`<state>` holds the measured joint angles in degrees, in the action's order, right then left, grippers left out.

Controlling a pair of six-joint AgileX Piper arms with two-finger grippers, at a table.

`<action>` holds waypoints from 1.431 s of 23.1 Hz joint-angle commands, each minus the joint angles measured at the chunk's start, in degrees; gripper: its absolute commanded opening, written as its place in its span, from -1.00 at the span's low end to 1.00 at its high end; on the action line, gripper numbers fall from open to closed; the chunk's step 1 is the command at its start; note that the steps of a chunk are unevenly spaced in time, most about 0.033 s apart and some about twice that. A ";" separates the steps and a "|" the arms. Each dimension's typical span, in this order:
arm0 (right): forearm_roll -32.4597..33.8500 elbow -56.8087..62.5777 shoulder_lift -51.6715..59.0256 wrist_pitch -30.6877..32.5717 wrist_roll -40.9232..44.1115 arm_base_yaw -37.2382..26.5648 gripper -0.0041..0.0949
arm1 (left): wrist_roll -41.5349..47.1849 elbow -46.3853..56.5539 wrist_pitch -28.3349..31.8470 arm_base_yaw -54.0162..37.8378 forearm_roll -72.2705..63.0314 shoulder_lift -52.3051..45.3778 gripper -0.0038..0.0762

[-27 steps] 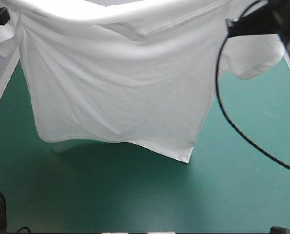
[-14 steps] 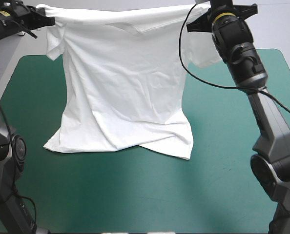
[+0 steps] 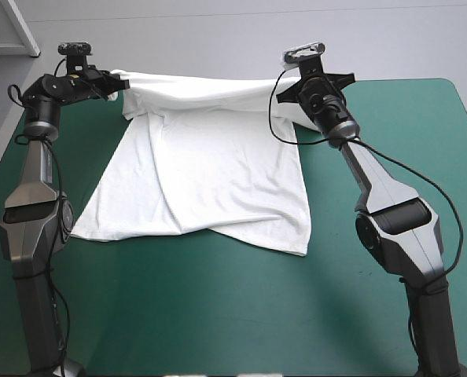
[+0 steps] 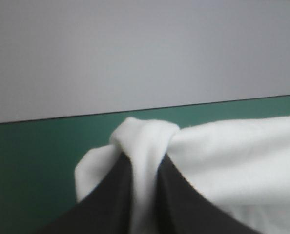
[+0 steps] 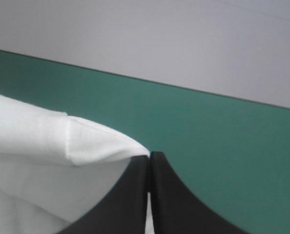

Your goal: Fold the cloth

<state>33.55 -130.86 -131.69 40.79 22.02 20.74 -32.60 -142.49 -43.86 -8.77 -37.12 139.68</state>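
The white T-shirt (image 3: 202,173) is stretched between both arms near the table's far edge, its hem lying on the teal-green cover toward the middle. My left gripper (image 3: 114,83) is shut on the shirt's far left shoulder; in the left wrist view a bunch of the T-shirt (image 4: 145,146) is pinched between the black fingers (image 4: 111,195). My right gripper (image 3: 290,88) is shut on the far right shoulder. A fold of the T-shirt (image 5: 86,146) runs from the fingertips (image 5: 157,165) to one side. The shoulder edge sags slightly between the grippers.
Bare teal-green cover (image 3: 218,314) lies in front of the hem and to the right (image 3: 446,157). The table's far edge (image 3: 391,79) runs just beyond the grippers. A black cable hangs from the right wrist over the shirt's right side.
Both grippers have carried the shirt away from the camera and downward toward the far edge. More of the shirt now lies on the table, and the hem has spread out to the left.
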 commanded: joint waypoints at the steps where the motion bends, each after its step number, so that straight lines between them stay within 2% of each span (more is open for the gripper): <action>1: -3.63 -1.77 3.19 -4.01 -1.31 -0.88 -0.78 | -0.36 -1.99 4.18 0.01 -4.14 -4.09 -0.09; 2: -5.97 -1.77 3.10 -4.11 -3.19 -0.87 -0.60 | -0.79 -1.99 4.07 0.01 -4.99 -4.09 0.17; 4: -8.06 -1.77 3.24 -3.85 -5.56 -0.90 -0.10 | -0.80 -2.54 2.79 0.01 -5.25 -4.21 0.57; 6: -7.84 -2.26 4.09 -1.65 -5.43 -0.90 0.48 | -0.51 -3.81 -0.86 0.01 -5.25 -4.64 0.70; 7: -7.84 -2.53 4.55 -0.33 -5.43 -0.90 0.66 | -0.10 -4.28 -3.07 -0.11 -4.95 -5.08 0.69; 8: -7.84 -3.42 6.54 3.84 -5.66 -0.90 0.94 | 2.94 -5.32 -8.19 -0.21 -3.24 -6.56 0.63; 9: -7.84 -3.70 7.56 6.34 -5.66 -0.90 0.97 | 5.22 -5.85 -10.55 -0.21 -1.70 -7.72 0.60; 10: -8.18 -4.22 10.62 11.29 -5.41 -0.67 0.94 | 10.23 -6.34 -16.71 -0.21 3.89 -10.17 0.51; 14: -12.29 -4.37 17.63 22.93 -8.19 -0.65 0.77 | 16.65 -6.40 -30.13 -0.21 12.69 -14.42 0.35; 16: -14.96 -4.37 20.14 29.04 -9.88 -0.65 0.68 | 21.05 -5.44 -30.18 -0.21 15.29 -15.99 0.30; 17: -17.74 -3.58 22.57 30.95 -10.24 -0.65 0.57 | 22.54 -3.58 -30.18 -0.21 14.40 -17.77 0.25; 19: -23.27 -0.81 26.33 30.95 -11.60 -0.65 0.43 | 22.02 1.39 -30.18 -0.21 13.98 -20.62 0.23; 23: -29.55 7.46 32.16 30.95 -11.60 -0.55 0.39 | 20.49 13.10 -30.18 -0.21 19.69 -26.70 0.23; 28: -30.28 29.68 42.11 30.95 -12.22 2.26 0.39 | 18.83 43.57 -28.81 -0.21 24.52 -40.56 0.23; 33: -31.08 47.14 49.40 28.70 -13.07 3.49 0.39 | 18.55 64.96 -19.17 -0.21 26.45 -48.58 0.23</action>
<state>2.32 -87.01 -86.87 71.55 9.58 24.19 -14.16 -81.50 -67.82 -8.87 -11.21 95.88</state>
